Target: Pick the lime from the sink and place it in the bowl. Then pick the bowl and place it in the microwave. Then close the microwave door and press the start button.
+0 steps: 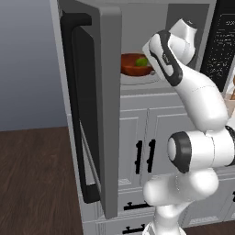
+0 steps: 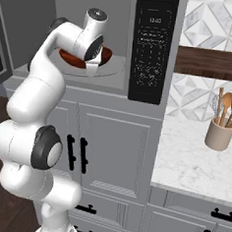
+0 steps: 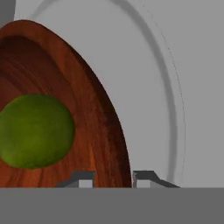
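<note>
One bowl (image 3: 100, 131) rim between gripper (image 3: 113, 178) fingertips

The large grey built-in microwave's black control panel (image 2: 153, 47) carries small white markings, right of the fingers; most cannot be read.

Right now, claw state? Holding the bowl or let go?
Claw: fingertips straddle the bowl rim inside the microwave; gripping or released cannot be told.

The microwave (image 1: 137, 27) floor carries a round grey turntable (image 3: 148, 87), on which the bowl (image 1: 134, 64) is set (lime (image 3: 35, 131) inside). On the marble counter (image 2: 192, 168), a utensil crock (image 2: 220, 135) is stood.
</note>
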Available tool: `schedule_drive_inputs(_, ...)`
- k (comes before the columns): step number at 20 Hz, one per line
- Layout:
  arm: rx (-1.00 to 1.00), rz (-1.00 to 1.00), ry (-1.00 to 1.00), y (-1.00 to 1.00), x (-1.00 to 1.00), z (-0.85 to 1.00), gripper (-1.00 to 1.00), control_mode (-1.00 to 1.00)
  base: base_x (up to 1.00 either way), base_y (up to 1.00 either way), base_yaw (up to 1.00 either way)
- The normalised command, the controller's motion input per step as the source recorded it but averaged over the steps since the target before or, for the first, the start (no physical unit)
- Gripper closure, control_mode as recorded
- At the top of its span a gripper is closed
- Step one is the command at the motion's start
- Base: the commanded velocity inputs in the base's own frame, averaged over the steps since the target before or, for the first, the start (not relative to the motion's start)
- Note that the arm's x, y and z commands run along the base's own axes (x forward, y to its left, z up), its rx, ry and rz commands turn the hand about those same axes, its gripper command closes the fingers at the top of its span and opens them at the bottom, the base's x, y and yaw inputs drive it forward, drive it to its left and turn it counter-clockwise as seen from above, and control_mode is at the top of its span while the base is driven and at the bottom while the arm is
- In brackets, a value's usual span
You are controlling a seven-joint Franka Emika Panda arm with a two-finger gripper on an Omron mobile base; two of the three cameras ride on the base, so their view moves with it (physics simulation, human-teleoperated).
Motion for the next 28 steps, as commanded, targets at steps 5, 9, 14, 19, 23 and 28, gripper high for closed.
schedule_drive_inputs(5,0.00,0.00,-0.32,-0.18,-0.89,-0.02,-1.00,-1.00,0.00,0.00,0.00)
schedule_drive_inputs(9,0.00,0.00,-0.27,-0.19,-1.00,-0.19,-1.00,-1.00,0.00,0.00,0.00)
schedule_drive_inputs(14,0.00,0.00,-0.17,0.06,-1.00,-0.43,-1.00,-1.00,0.00,0.00,0.00)
schedule_drive_inputs(19,-0.08,0.00,-0.06,0.45,-1.00,-0.71,-1.00,-1.00,0.00,0.00,0.00)
schedule_drive_inputs(23,-0.16,0.01,0.01,0.96,-1.00,-1.00,-1.00,-1.00,0.00,0.00,0.00)
schedule_drive_inputs(28,-0.14,0.08,-0.03,0.92,-1.00,-0.76,-1.00,-1.00,0.00,0.00,0.00)
